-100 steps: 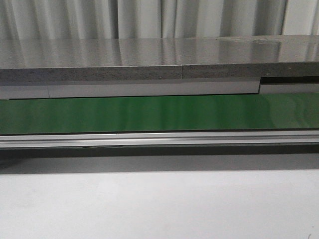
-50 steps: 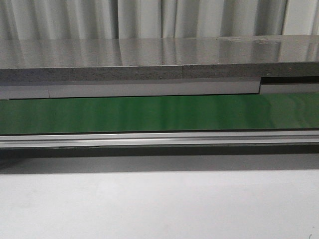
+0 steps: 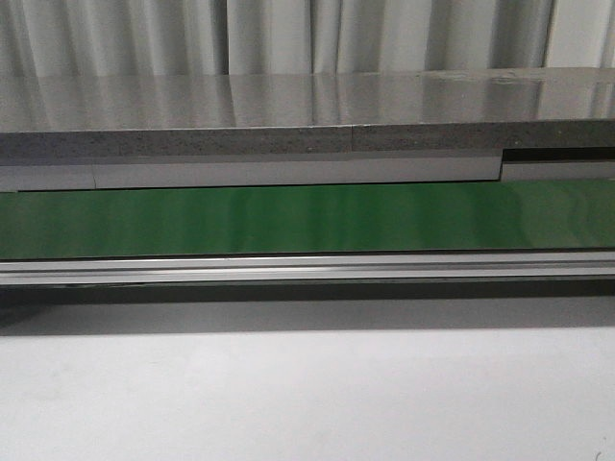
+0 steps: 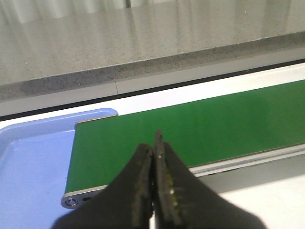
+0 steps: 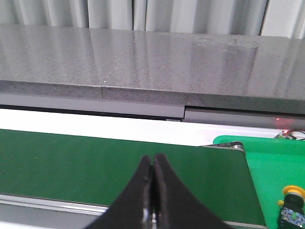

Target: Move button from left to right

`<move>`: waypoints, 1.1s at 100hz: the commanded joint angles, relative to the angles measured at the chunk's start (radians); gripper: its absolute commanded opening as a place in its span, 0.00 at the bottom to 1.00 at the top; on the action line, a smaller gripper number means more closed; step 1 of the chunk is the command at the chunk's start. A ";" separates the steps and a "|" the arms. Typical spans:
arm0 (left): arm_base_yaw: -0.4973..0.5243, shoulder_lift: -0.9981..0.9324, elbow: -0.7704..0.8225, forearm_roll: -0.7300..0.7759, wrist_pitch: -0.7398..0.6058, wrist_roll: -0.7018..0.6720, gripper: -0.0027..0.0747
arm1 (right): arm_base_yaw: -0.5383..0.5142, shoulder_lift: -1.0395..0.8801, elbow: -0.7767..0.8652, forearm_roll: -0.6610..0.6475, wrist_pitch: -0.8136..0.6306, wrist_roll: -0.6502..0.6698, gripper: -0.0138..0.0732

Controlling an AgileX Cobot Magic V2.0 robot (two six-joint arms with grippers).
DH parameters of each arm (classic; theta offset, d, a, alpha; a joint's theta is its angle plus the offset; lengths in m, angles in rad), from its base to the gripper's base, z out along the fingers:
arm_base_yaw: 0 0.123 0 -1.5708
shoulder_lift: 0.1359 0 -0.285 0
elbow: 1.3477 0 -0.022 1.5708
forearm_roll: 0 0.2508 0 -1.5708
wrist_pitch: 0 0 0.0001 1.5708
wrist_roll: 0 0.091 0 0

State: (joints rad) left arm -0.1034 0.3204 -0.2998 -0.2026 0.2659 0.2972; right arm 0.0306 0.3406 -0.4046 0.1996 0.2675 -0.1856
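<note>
**Button already at the right, both arms idle**

Belt (image 3: 307,219) is seen bare across the whole front view, with neither arm in that picture. On the left wrist camera, the left gripper (image 4: 154,157) is held above the near edge of the green belt, its two dark fingers pressed together with nothing between them; a blue tray (image 4: 33,157) is seen off the belt's end, and no button is visible in the part of it shown. On the right wrist camera, the right gripper (image 5: 152,183) is likewise closed on nothing, poised over the belt. The button (image 5: 292,202) is found in the green tray (image 5: 267,157) beyond the belt's right end, its yellow cap up, well apart from the fingers. The transfer is judged done, or between cycles. No grasp is called for now; a fresh button on the left would have to be awaited, and the left fingers opened first.
</note>
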 commanded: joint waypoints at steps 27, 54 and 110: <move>-0.009 0.006 -0.029 -0.013 -0.072 -0.002 0.01 | 0.000 0.006 -0.020 -0.004 -0.089 -0.008 0.08; -0.009 0.006 -0.029 -0.013 -0.072 -0.002 0.01 | 0.043 -0.055 0.101 -0.180 -0.188 0.186 0.08; -0.009 0.006 -0.029 -0.013 -0.072 -0.002 0.01 | 0.058 -0.367 0.414 -0.210 -0.268 0.235 0.08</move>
State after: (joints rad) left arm -0.1034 0.3204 -0.2998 -0.2026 0.2659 0.2972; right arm 0.0889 -0.0042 0.0236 0.0000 0.0880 0.0461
